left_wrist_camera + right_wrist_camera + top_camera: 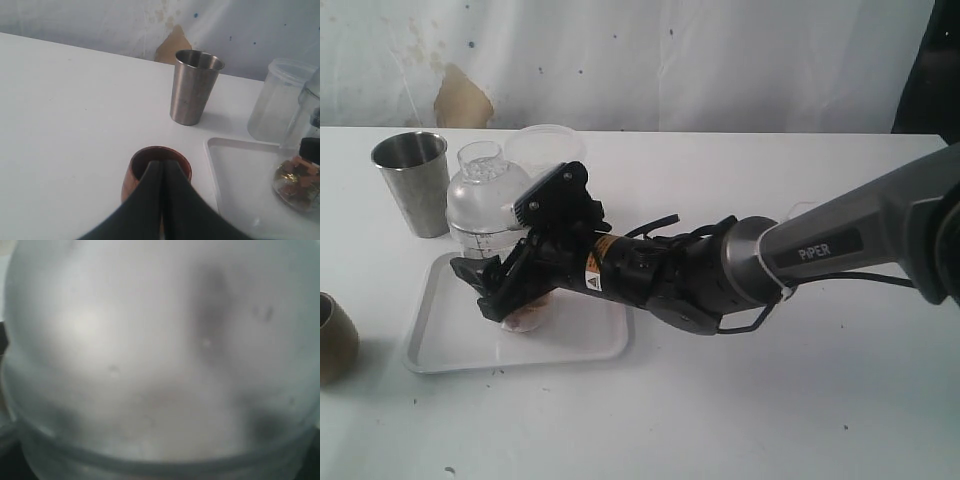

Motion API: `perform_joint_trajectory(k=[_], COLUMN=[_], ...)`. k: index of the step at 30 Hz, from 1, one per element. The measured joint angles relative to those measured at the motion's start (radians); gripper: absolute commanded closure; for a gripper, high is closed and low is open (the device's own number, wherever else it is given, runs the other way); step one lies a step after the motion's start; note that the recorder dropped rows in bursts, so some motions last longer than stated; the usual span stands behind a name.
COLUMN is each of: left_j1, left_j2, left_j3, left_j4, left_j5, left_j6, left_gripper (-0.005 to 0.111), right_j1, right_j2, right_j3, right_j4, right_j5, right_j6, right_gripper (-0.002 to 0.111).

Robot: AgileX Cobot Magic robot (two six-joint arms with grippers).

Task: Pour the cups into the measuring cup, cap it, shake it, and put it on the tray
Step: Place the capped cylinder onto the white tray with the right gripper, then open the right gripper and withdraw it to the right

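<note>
The measuring cup (485, 205) stands on the white tray (582, 342), a clear domed cap on top and brownish bits in its bottom (296, 180). My right gripper (505, 295) reaches in from the right, its fingers around the cup's upper part. The right wrist view shows mostly the blurred cap (160, 360); the fingers show in the bottom corners there. The steel tumbler (412, 180) (194, 87) stands upright behind the tray. The brown wooden cup (332, 340) (150, 172) sits left of the tray. My left gripper (162, 165) is shut and empty, its tips in front of the wooden cup's mouth.
A frosted plastic cup (545, 150) (275, 100) stands behind the measuring cup, close to the tray's (240, 170) far edge. The right arm (820, 245) lies low across the table's middle. A white wall backs the table.
</note>
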Motion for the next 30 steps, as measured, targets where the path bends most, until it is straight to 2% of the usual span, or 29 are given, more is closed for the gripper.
perform_joint_trajectory(k=[1,2,4,7,13,18,20,24,30], left_j1=[0.0,0.0,0.0,0.0,0.0,0.0,0.0,0.0,0.0], left_j2=[0.0,0.0,0.0,0.0,0.0,0.0,0.0,0.0,0.0], left_j3=[0.0,0.0,0.0,0.0,0.0,0.0,0.0,0.0,0.0], left_j4=[0.0,0.0,0.0,0.0,0.0,0.0,0.0,0.0,0.0], left_j5=[0.0,0.0,0.0,0.0,0.0,0.0,0.0,0.0,0.0], left_j6=[0.0,0.0,0.0,0.0,0.0,0.0,0.0,0.0,0.0], left_gripper=[0.106,0.106,0.106,0.106,0.106,0.106,0.106,0.106,0.106], right_j1=[0.0,0.0,0.0,0.0,0.0,0.0,0.0,0.0,0.0], right_j2=[0.0,0.0,0.0,0.0,0.0,0.0,-0.002,-0.033,-0.056], right_j3=[0.0,0.0,0.0,0.0,0.0,-0.004,-0.004,-0.004,-0.004], right_j4=[0.0,0.002,0.002,0.004,0.004,0.006,0.006,-0.124,-0.253], right_j5=[0.0,-0.004,-0.01,-0.012,-0.012,0.008,0.034,0.126,0.135], right_j6=[0.0,-0.002,-0.017,-0.021,-0.017,-0.01,0.002,0.09,0.243], right_gripper=[0.05,0.046,0.033,0.026,0.023,0.013,0.013,0.013,0.013])
